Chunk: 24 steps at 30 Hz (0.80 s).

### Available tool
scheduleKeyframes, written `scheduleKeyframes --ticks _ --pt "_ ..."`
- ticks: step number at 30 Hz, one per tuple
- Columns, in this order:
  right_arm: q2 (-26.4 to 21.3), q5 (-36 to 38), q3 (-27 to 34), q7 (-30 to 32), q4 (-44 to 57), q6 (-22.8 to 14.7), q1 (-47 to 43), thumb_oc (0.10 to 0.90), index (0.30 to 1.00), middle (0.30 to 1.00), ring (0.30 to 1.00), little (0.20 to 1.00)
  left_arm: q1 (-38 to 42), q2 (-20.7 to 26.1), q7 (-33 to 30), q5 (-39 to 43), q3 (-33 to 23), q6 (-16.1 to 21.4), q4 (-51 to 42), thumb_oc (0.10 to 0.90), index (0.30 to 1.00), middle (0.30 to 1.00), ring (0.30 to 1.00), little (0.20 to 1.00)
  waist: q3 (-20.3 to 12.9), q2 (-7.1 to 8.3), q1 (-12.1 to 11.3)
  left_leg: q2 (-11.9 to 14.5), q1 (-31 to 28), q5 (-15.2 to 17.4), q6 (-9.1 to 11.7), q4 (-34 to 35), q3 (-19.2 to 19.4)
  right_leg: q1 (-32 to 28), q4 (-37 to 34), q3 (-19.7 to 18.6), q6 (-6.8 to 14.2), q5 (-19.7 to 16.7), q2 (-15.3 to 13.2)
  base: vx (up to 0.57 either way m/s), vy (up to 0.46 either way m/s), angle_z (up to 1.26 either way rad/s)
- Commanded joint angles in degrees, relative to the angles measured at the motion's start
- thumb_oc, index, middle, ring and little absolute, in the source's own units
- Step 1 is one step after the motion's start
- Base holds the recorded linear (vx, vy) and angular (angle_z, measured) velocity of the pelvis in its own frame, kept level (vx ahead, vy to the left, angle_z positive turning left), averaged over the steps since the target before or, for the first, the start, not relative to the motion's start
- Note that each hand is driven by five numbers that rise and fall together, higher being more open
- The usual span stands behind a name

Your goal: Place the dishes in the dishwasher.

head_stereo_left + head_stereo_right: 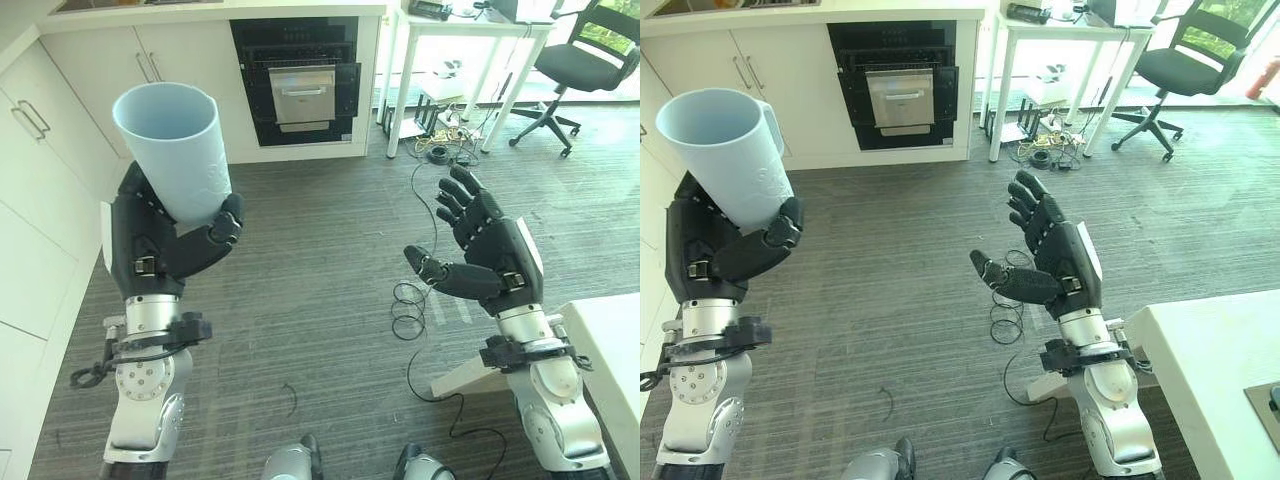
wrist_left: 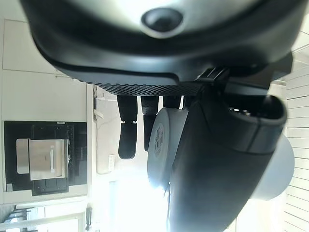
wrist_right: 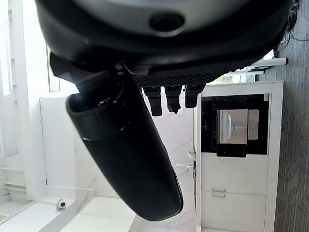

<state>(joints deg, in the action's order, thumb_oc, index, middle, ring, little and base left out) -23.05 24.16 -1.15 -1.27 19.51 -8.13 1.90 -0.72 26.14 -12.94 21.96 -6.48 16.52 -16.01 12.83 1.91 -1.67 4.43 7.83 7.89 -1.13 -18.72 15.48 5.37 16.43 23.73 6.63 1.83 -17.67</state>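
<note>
Left robot hand [image 1: 160, 250] clamped round the base of the pale blue plastic cup [image 1: 175, 148], mouth up; right robot hand [image 1: 487, 250] splayed, empty; carry level toward the open black dishwasher [image 1: 300, 85] (rack probably extended).

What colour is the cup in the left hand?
Pale blue cup, clearest in the left eye view.
</note>
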Motion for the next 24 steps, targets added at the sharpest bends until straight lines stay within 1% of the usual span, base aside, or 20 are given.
scheduleKeyframes --ticks 1,6,7,9,11,12,16,19,24 --pt "-1.3 -0.9 1.9 0.3 3.9 -6.0 -3.6 0.8 0.9 0.9 0.9 0.9 5.1 3.1 1.4 -1.6 -1.1 6.1 -5.6 0.4 0.3 0.3 0.3 0.3 -2.9 -0.48 0.2 3.3 -4.3 4.5 3.2 1.5 -0.8 -2.1 0.8 -1.0 2.9 3.4 0.9 0.0 -0.105 -0.11" --pt "-1.8 -1.6 1.7 -0.8 3.8 -5.4 -3.5 0.8 0.9 0.9 0.9 0.9 4.9 2.6 0.1 -2.0 -0.9 6.5 -6.0 0.4 0.3 0.3 0.3 0.3 -3.1 -0.63 0.4 3.8 -4.4 4.2 3.7 1.5 -1.0 -2.3 0.8 -1.4 2.8 4.4 2.0 0.0 -0.075 -0.06" --pt "-4.7 1.6 -0.9 0.2 1.6 -6.2 -4.3 0.8 0.9 0.9 0.9 0.9 5.4 2.4 -3.0 -8.7 5.9 7.4 -3.6 0.4 0.3 0.3 0.3 0.3 -1.9 -0.29 2.0 -4.2 -1.2 4.7 -0.6 1.5 -7.8 4.5 0.8 -12.4 0.6 3.0 9.2 0.01 -0.069 -0.01" --pt "-4.7 2.0 0.1 -0.4 2.0 -5.9 -3.9 0.8 0.9 0.9 0.9 0.9 5.0 1.8 -2.4 -8.1 5.4 7.3 -3.8 0.4 0.3 0.3 0.3 0.3 -2.5 -0.27 1.9 -3.8 -1.5 4.9 -0.6 1.5 -7.0 4.3 0.8 -11.9 0.5 3.3 9.1 0.04 -0.071 0.14" --pt "-4.0 2.4 1.3 -0.7 3.2 -5.4 -2.0 0.8 0.9 0.9 0.9 0.9 2.7 1.2 -1.5 -7.4 3.9 7.7 -4.5 0.4 0.3 0.3 0.3 0.3 -3.2 -0.33 1.5 -3.0 -2.0 5.1 -0.3 1.5 -6.0 3.2 0.8 -10.4 0.2 4.3 8.8 0.09 -0.127 0.07" --pt "-4.1 0.7 1.5 -0.5 4.1 -4.8 -0.9 0.8 0.9 0.9 0.9 0.9 1.6 1.1 -1.6 -6.6 3.2 8.7 -4.9 0.4 0.3 0.3 0.3 0.3 -3.7 -0.39 1.5 -2.6 -2.3 5.1 -0.1 1.5 -5.9 2.5 0.8 -9.9 -0.1 5.0 9.0 0.07 -0.135 0.0" --pt "-4.6 0.4 1.7 -0.5 4.2 -4.8 -0.4 0.8 0.9 0.9 0.9 0.9 0.3 0.8 -2.2 -6.0 2.4 9.6 -5.6 0.4 0.3 0.3 0.3 0.3 -4.1 -0.46 0.7 -2.2 -2.4 4.9 0.4 1.5 -6.0 1.8 0.8 -8.9 -0.5 5.7 8.8 0.02 -0.074 0.12" --pt "-4.7 0.8 1.1 0.2 4.0 -4.5 -1.4 0.8 0.9 0.9 0.9 0.9 -0.3 0.4 -2.5 -5.7 1.8 9.5 -5.9 0.4 0.3 0.3 0.3 0.3 -4.2 -0.49 -0.2 -2.2 -2.3 4.8 0.8 1.5 -6.9 1.3 0.8 -8.2 -0.6 6.0 8.9 0.0 -0.061 0.05" --pt "-4.7 1.3 0.2 -0.5 3.8 -4.1 -1.3 0.8 0.9 0.9 0.9 0.9 -1.3 0.2 -3.7 -6.0 1.1 9.3 -6.4 0.4 0.3 0.3 0.3 0.3 -4.5 -0.59 -1.2 -1.9 -1.9 4.4 1.3 1.5 -7.4 0.9 0.8 -7.2 -0.7 6.4 8.7 -0.02 -0.017 0.13"
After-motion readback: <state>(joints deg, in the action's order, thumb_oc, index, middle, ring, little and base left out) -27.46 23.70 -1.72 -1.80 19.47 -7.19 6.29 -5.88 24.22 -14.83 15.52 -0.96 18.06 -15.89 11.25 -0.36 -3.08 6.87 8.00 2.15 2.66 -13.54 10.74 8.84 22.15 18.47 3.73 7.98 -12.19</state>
